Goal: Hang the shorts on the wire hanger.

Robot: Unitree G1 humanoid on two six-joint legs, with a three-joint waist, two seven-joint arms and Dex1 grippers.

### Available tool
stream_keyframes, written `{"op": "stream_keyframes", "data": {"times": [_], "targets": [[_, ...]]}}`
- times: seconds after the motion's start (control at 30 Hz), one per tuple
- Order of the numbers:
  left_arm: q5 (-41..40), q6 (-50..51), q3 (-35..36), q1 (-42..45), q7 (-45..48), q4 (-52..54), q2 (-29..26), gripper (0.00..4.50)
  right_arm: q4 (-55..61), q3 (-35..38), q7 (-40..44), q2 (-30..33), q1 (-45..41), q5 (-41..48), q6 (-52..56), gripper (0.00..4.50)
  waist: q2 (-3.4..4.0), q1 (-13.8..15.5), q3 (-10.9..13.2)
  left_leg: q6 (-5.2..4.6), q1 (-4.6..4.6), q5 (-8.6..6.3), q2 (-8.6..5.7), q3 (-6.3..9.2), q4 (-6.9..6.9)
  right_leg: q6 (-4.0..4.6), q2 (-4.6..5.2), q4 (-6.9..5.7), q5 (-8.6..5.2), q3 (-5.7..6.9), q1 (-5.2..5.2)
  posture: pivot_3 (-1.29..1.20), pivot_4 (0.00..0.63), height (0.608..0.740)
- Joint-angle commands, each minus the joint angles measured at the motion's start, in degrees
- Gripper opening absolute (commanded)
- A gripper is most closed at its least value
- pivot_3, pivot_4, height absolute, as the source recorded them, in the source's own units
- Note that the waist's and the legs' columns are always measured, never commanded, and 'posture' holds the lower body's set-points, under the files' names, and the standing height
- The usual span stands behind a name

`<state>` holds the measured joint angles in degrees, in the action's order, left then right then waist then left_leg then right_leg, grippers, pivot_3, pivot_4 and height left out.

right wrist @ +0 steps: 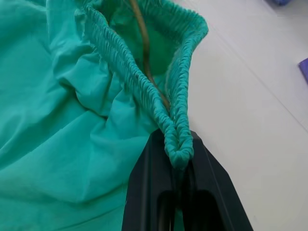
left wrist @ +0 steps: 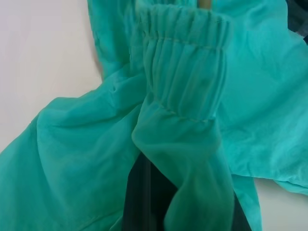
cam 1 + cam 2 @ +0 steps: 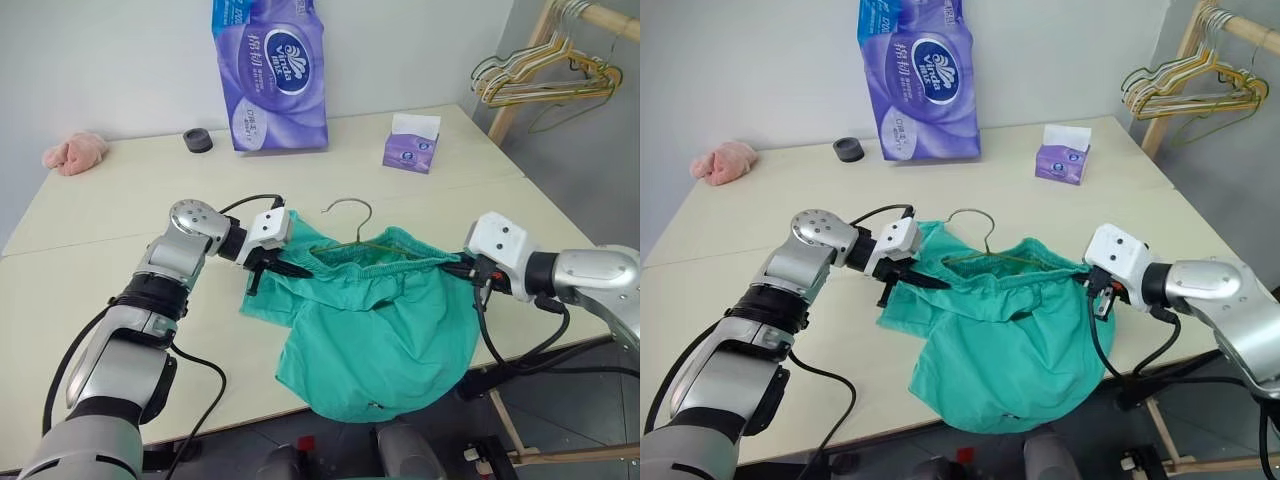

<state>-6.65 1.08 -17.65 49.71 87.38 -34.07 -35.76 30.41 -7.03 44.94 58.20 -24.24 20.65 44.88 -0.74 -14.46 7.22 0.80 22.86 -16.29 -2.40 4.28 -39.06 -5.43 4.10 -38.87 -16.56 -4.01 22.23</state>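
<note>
Cream table [image 3: 120, 215], tissue pack [image 3: 270, 75], tissue box [image 3: 411, 143], pink toy [image 3: 75, 152], black ring [image 3: 198, 140]

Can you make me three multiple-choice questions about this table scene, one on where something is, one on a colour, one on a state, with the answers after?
1. Where is the small tissue box?
A. On the table, right of the big purple tissue pack
B. Under the shorts
C. Beside the pink plush toy

2. What colour are the shorts?
A. Yellow
B. Teal-green
C. Purple

3. How are the shorts held?
A. Lying flat, untouched
B. By one gripper only
C. Waistband stretched between the left gripper and right gripper

Answers:
1 A: it sits just right of the pack on the tabletop.
2 B: the fabric is teal-green in every view.
3 C: each gripper is shut on a waistband end, with the wire hanger poking out of the opening.
</note>
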Motion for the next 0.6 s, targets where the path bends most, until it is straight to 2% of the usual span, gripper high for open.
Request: {"op": "stream_keyframes", "data": {"times": [0.03, 0.23, 0.43, 0.47, 0.6], "targets": [[0.18, -0.31, 1.39, 0.1, -1.6, 2.34, 1.0, 0.0, 1.47, -5.18, 3.87, 1.67, -6.21, -4.05, -0.81, 0.04, 0.04, -0.01, 0.02, 0.0, -0.01, 0.0, 0.01, 0.0, -0.01, 0.0, 0.0, -0.01, 0.0, 0.0, 0.0, -0.29, 0.116, 0.74], [0.99, -0.52, 1.65, -0.68, -3.44, 2.78, 2.17, 0.0, 2.44, -11.0, 4.38, -2.21, -14.25, -7.26, 2.12, 0.04, 0.04, -0.15, 0.02, 0.0, 0.0, 0.0, 0.02, 0.02, 0.0, 0.0, -0.01, -0.02, 0.0, 0.0, 0.04, -0.3, 0.113, 0.74], [1.24, -0.76, 1.78, -1.32, -5.19, 3.24, 3.39, 0.0, 1.24, -12.75, 4.23, -6.08, -15.56, -8.89, 3.33, 0.04, 0.04, -0.21, 0.02, 0.0, 0.01, 0.0, 0.01, 0.04, 0.0, 0.0, 0.01, -0.02, 0.0, 0.01, 0.04, -0.3, 0.109, 0.74], [1.43, -0.93, 1.85, -1.39, -5.51, 3.16, 3.52, 0.0, 1.23, -12.52, 3.99, -6.6, -15.68, -9.14, 3.47, 0.61, 0.04, -0.21, 0.02, 0.0, 0.01, 0.0, 0.01, 0.03, 0.0, 0.0, 0.01, -0.02, 0.0, 0.01, 0.04, -0.31, 0.108, 0.74], [2.13, -2.0, 2.03, -1.59, -6.9, 2.59, 4.01, 0.0, 3.09, -11.14, 5.09, -7.21, -15.53, -8.32, 4.65, 1.82, 0.04, -0.22, 0.02, 0.0, 0.02, 0.0, 0.0, 0.04, 0.0, 0.0, 0.02, -0.03, 0.0, 0.02, 0.05, -0.31, 0.105, 0.74]]}}
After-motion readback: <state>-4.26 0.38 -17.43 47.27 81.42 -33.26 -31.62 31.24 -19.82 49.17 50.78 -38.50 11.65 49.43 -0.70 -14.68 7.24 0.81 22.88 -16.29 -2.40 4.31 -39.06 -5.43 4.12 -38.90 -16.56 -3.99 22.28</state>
